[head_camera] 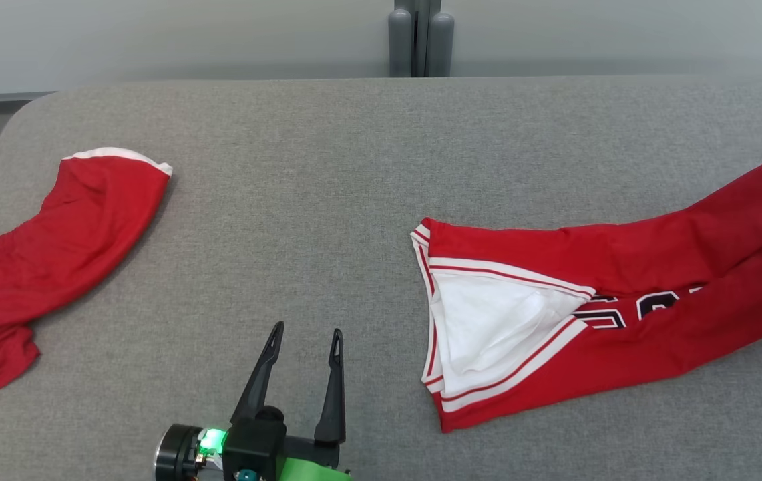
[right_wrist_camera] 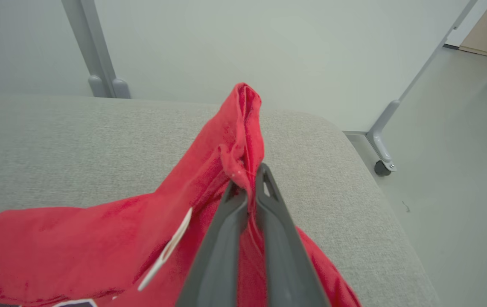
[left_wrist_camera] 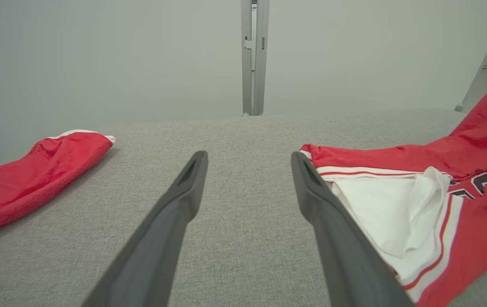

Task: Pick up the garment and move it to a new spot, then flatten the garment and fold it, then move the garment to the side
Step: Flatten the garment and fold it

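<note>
Head view: left gripper (head_camera: 308, 330) spread between red cloth (head_camera: 53, 234) and jersey (head_camera: 621, 267); right gripper (right_wrist_camera: 248, 184), out of view, pinching its fold.

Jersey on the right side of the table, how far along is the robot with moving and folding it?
Done: the right gripper is shut on a bunched red edge of the jersey. In hand: the folding; that pinched end stands raised while the rest lies flat on the table, its sides folded in. Remaining: finishing the fold, setting aside. The left gripper is open, holding nothing.
</note>
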`<state>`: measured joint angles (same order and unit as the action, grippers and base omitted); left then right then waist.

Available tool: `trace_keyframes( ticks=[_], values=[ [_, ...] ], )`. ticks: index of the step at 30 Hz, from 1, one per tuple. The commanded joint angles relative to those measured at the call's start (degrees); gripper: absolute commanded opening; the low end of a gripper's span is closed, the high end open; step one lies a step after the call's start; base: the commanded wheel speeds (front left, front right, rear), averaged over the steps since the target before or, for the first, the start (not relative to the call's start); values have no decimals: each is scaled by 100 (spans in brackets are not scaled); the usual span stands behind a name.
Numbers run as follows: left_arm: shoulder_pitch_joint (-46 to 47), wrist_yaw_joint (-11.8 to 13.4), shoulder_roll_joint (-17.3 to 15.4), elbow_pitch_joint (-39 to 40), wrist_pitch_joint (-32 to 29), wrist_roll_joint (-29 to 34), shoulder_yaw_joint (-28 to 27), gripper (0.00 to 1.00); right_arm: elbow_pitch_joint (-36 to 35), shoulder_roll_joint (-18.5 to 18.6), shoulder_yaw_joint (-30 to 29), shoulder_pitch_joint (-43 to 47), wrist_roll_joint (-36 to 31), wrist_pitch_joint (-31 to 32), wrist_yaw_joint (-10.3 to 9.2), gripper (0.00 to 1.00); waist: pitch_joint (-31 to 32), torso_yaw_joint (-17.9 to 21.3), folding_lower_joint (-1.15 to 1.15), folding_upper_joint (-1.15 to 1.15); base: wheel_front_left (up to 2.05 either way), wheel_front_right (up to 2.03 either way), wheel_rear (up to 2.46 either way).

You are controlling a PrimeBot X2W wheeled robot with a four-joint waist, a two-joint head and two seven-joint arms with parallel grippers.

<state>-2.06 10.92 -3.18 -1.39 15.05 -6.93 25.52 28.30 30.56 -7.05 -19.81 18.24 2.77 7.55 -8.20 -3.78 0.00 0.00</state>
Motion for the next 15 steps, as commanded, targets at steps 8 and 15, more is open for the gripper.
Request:
trace_keyframes(
  ticks=[8,15],
  values=[
    [-92,-76,9,-50,17,-69,-23,100,-2456,-1114,-172,963,-646,1084,-12,0,228,-525,0,0,0,0,0],
    [-162,-93,22,-88,17,-134,52,100,-3255,-2308,218,1538,-747,1433,-11,0,348,-1003,0,0,0,0,0]
  ],
)
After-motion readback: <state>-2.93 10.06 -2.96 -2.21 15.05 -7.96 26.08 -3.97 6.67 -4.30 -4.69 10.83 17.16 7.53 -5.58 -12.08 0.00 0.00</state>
